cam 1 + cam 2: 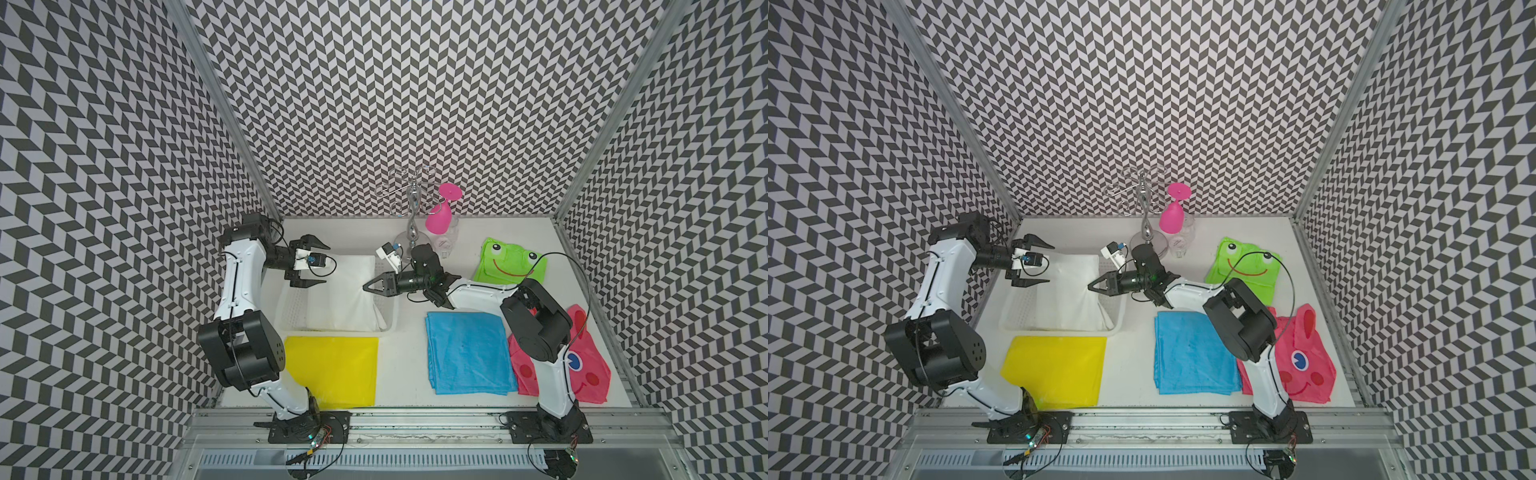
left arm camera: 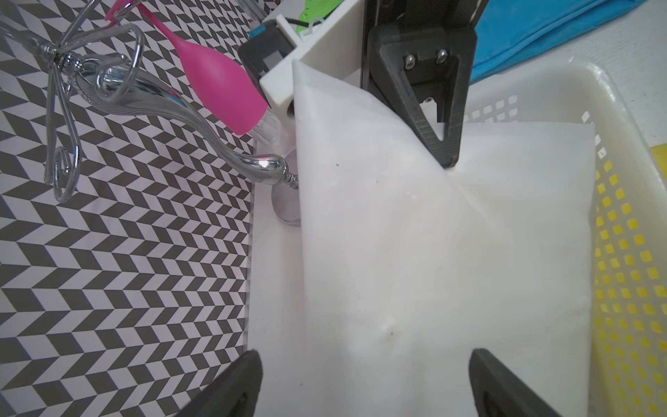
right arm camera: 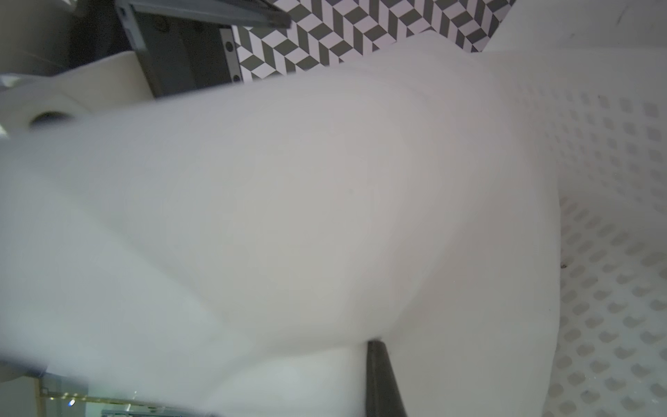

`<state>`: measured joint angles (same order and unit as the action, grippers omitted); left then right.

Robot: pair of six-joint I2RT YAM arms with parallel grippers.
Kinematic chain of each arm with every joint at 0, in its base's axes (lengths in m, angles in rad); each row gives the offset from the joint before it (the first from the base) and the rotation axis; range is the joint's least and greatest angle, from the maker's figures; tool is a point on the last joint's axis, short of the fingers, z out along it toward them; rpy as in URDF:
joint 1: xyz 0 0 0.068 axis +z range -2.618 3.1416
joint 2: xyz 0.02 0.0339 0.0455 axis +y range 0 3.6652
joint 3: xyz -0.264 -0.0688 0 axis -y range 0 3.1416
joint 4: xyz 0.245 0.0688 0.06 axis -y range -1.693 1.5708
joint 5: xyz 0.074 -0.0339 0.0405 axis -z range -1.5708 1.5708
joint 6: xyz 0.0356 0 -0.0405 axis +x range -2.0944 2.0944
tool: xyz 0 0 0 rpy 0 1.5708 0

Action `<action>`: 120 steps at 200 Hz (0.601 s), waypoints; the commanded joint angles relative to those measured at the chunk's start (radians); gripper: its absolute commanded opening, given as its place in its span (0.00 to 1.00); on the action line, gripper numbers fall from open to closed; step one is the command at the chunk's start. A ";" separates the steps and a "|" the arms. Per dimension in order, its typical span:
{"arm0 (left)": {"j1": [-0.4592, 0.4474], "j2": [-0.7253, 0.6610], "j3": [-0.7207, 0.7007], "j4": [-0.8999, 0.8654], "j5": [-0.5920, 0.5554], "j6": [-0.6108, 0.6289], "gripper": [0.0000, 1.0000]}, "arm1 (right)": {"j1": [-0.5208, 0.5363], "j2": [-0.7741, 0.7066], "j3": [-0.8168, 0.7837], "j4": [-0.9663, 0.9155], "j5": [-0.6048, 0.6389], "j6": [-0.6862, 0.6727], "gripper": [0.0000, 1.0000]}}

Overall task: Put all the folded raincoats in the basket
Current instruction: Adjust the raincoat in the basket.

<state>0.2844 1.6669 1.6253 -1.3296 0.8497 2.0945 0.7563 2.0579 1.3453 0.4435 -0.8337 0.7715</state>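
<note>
A folded white raincoat [image 1: 345,291] lies across the white perforated basket [image 1: 291,318] in both top views, covering its far and right parts. My right gripper [image 1: 366,287] is shut on the raincoat's right edge and holds that edge a little raised. In the left wrist view its fingers [image 2: 445,155] pinch the raincoat [image 2: 415,234] above the basket's rim [image 2: 613,108]. My left gripper [image 1: 323,266] stands open over the raincoat's far left corner, and nothing lies between its fingers [image 2: 249,372]. White raincoat [image 3: 325,198] fills the right wrist view beside the basket's floor [image 3: 613,216].
Folded raincoats lie around the basket: yellow [image 1: 332,370] in front, blue [image 1: 469,357] at the right, pink [image 1: 590,374] under the right arm, green frog-faced [image 1: 507,262] at the far right. A chrome glass stand [image 1: 411,208] with a pink glass [image 1: 440,212] rises behind the basket.
</note>
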 commanded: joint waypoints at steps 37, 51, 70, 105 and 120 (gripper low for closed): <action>0.006 0.006 0.003 0.288 0.035 -0.300 0.97 | 0.009 0.054 0.070 -0.187 0.101 -0.001 0.00; 0.010 -0.002 -0.034 0.458 0.029 -0.544 0.99 | 0.009 0.068 0.090 -0.234 0.139 -0.033 0.00; 0.013 -0.027 -0.111 0.623 -0.001 -0.788 1.00 | 0.006 0.080 0.105 -0.253 0.170 -0.045 0.00; 0.014 -0.107 -0.301 0.697 -0.003 -0.758 0.99 | -0.006 0.074 0.125 -0.224 0.172 -0.043 0.00; 0.014 -0.129 -0.343 0.683 0.013 -0.715 1.00 | -0.014 0.065 0.142 -0.220 0.174 -0.033 0.00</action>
<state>0.2955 1.6077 1.3327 -0.7097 0.8364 1.4052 0.7536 2.1139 1.4525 0.2165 -0.6865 0.7460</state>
